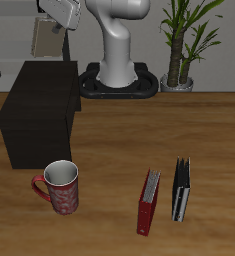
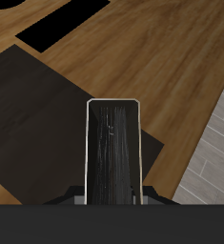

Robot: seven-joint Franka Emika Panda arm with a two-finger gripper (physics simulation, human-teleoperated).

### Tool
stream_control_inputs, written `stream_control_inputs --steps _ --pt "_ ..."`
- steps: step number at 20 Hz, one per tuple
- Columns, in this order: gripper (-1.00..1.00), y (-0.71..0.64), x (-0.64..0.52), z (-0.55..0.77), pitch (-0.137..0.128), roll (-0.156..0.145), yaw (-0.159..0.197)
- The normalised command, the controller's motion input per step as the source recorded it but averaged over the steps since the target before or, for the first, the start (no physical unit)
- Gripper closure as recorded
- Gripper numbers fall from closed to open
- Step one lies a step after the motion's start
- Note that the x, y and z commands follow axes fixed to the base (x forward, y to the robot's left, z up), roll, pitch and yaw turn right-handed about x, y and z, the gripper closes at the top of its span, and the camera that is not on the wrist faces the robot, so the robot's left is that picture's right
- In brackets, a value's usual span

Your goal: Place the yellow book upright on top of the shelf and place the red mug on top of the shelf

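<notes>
Yellow book held aloft in the claw above the shelf.

The claw (image 1: pixel 55 22) grips the thin tan-grey yellow book (image 1: pixel 48 41) over the dark, boxy shelf (image 1: pixel 39 115). The red mug (image 1: pixel 61 188), mottled pink, stands on the wooden counter (image 1: pixel 139 130) before the shelf. The claw's fingertips are in view at the sides of the book.

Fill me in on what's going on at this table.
The pincer holds the yellow book in the air above the shelf, not yet set down. The red mug stands on the table in front of the shelf, untouched. A red book and a black book stand side by side nearby.
</notes>
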Motion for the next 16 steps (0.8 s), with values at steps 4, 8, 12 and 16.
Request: stream_control_inputs --steps 4,8,12,16 --pt "1.00 0.01 0.05 -0.08 -0.008 0.048 -0.009" --pt "1.00 0.00 0.11 -0.12 0.002 0.012 -0.033" --pt "1.00 -0.03 0.13 -0.21 0.034 -0.005 -0.025" --pt "1.00 0.01 0.15 -0.30 0.056 -0.005 0.008"
